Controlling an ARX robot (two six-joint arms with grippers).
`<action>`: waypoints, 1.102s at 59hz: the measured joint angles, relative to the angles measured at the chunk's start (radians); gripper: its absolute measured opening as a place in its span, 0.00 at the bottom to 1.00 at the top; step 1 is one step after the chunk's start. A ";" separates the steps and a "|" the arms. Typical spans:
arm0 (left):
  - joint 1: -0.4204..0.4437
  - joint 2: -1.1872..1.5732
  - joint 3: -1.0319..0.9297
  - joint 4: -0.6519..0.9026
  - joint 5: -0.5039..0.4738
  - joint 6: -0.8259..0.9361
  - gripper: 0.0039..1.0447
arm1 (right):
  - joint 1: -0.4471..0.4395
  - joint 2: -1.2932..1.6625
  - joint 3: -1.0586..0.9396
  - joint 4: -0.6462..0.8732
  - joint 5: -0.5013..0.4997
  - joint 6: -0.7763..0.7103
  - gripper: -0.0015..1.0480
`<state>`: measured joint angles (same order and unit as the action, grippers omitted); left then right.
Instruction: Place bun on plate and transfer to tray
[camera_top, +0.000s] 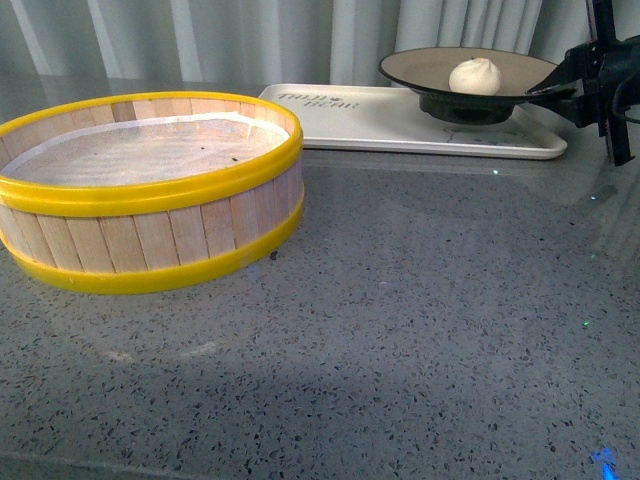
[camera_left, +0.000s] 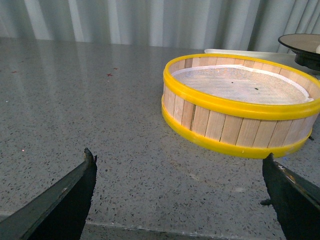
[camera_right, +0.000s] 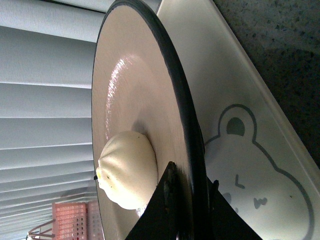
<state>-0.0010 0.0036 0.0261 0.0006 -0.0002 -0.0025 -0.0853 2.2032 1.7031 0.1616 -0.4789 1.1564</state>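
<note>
The cream-white bun (camera_top: 475, 76) sits on the beige, black-rimmed plate (camera_top: 430, 68). My right gripper (camera_top: 545, 90) is shut on the plate's right rim and holds it over the right end of the white tray (camera_top: 380, 120) at the back. I cannot tell whether the plate's foot touches the tray. The right wrist view shows the jaws of my right gripper (camera_right: 192, 175) clamped on the black rim of the plate (camera_right: 125, 90), with the bun (camera_right: 125, 170) beside them and the tray (camera_right: 240, 100) beneath. My left gripper (camera_left: 179, 155) is open and empty, low over the counter.
A round wooden steamer basket (camera_top: 150, 240) with yellow rims and a white liner stands at the left, in front of the tray. It also shows in the left wrist view (camera_left: 240, 125), ahead of the left gripper. Curtains hang behind the grey speckled counter (camera_top: 400, 330).
</note>
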 joint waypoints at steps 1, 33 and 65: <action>0.000 0.000 0.000 0.000 0.000 0.000 0.94 | 0.000 0.001 0.002 0.000 0.000 0.001 0.03; 0.000 0.000 0.000 0.000 0.000 0.000 0.94 | 0.004 0.064 0.086 -0.050 0.008 0.030 0.03; 0.000 0.000 0.000 0.000 0.000 0.000 0.94 | -0.019 0.078 0.154 -0.139 -0.003 0.040 0.27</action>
<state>-0.0010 0.0036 0.0261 0.0006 -0.0002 -0.0025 -0.1043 2.2810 1.8568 0.0227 -0.4816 1.1969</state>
